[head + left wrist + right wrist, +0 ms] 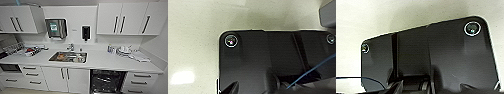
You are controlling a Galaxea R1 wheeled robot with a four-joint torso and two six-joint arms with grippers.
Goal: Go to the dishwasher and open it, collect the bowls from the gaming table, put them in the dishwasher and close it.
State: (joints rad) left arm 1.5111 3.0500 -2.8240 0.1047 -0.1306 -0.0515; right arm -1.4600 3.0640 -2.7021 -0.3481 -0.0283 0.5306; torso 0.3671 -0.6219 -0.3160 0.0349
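While the head camera faces a white kitchen run, the dishwasher (107, 81) sits under the tabletop (100, 61) toward the right, its front dropped open so the dark interior and wire racks show. To its left are white cabinet doors with dark handles, and to its right a stack of drawers (141, 82). A steel sink (68, 57) is set into the tabletop left of the dishwasher, with a tap (71, 47) behind it and some dishes inside. White dishes and cups (124, 50) stand on the tabletop above the dishwasher, near the wall. A paper towel dispenser (56, 28) and a dark soap dispenser (85, 32) hang on the wall between the upper cabinets. Both wrist views look down on pale speckled floor (193, 37) past the robot's dark plate; whether either hand is open or closed cannot be told.
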